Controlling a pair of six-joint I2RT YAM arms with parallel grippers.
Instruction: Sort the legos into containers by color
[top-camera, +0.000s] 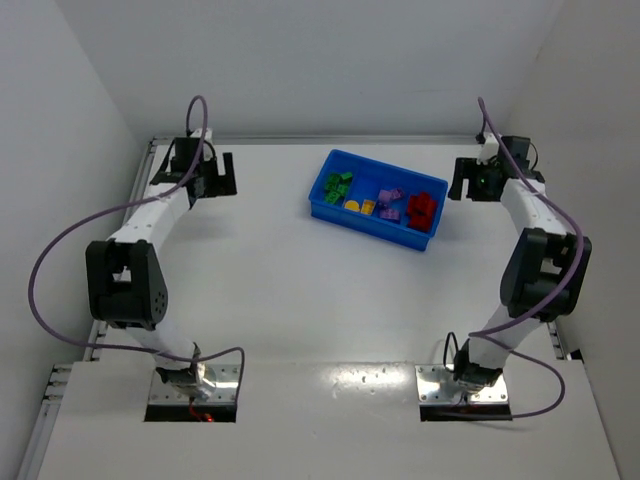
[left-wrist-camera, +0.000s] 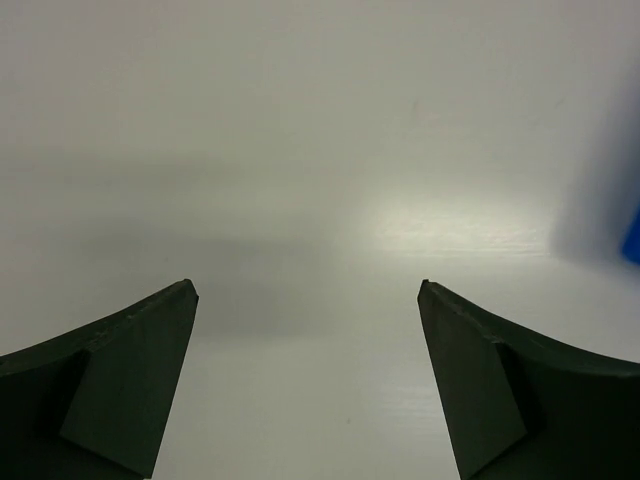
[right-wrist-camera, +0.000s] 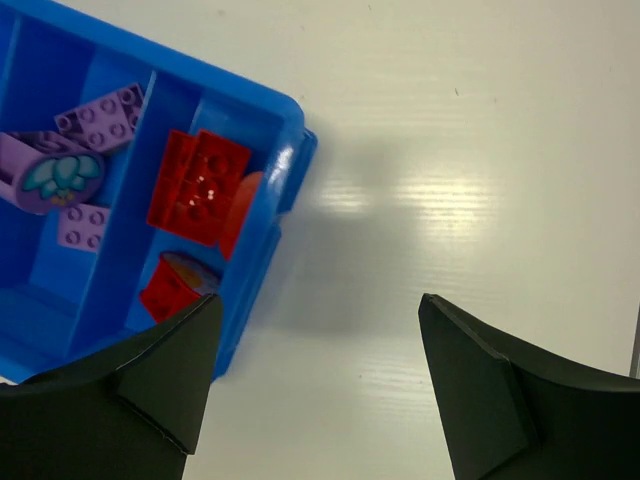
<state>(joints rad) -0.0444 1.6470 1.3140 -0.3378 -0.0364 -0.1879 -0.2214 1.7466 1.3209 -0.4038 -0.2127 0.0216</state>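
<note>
The blue bin sits at the back middle of the table. Its compartments hold green legos, yellow legos, purple legos and red legos, one colour each. My left gripper is open and empty at the far left, well left of the bin. My right gripper is open and empty just right of the bin. In the right wrist view the bin's right wall, red legos and purple legos show up close; the gripper hangs over bare table.
White walls close in the table at the back and both sides. A sliver of the blue bin shows at the right edge of the left wrist view. Purple cables loop off both arms.
</note>
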